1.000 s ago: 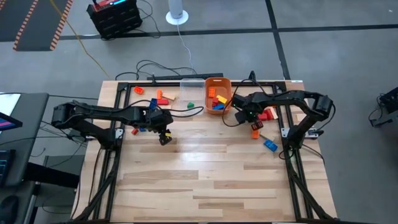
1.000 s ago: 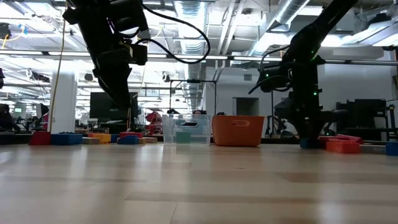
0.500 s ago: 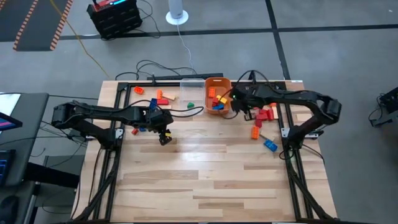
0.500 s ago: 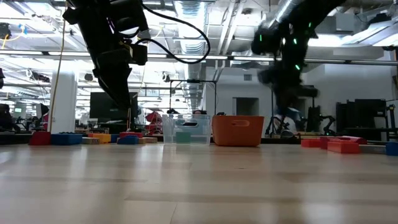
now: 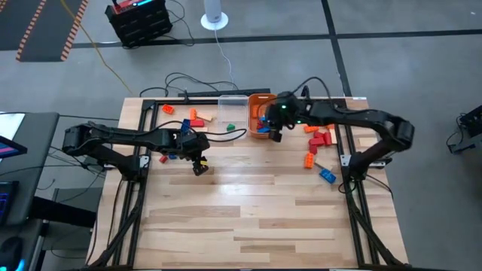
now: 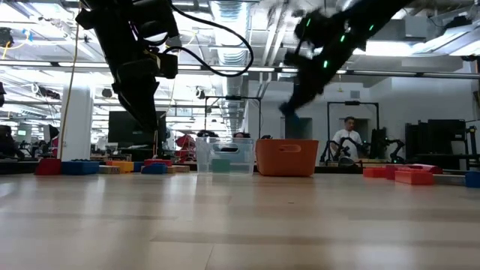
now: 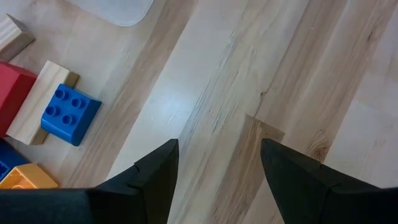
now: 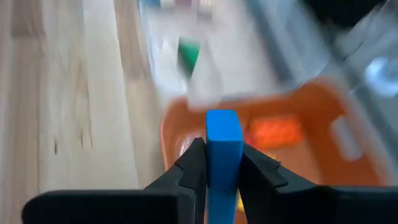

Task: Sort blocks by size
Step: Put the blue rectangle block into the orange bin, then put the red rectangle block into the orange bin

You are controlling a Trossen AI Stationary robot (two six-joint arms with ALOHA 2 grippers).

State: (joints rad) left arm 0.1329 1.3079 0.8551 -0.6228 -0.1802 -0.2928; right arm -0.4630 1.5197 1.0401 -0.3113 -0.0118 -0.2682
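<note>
The right gripper (image 8: 222, 163) is clamped on a blue block (image 8: 223, 140), a bar whose long axis runs straight out from between the fingers, pointing toward the orange tub (image 8: 314, 109) just beyond it. A second ago this gripper was low over the loose blocks (image 5: 319, 138) by the right edge of the table; now it is raised above the tub's rim. In the tub lie an orange piece and other blocks. Next to it, the clear tub (image 5: 232, 110) holds a green block (image 5: 231, 126). The left gripper (image 7: 214, 165) has not moved, its fingers spread and empty above bare wood, with a blue studded block (image 7: 69, 114) off to one side.
</note>
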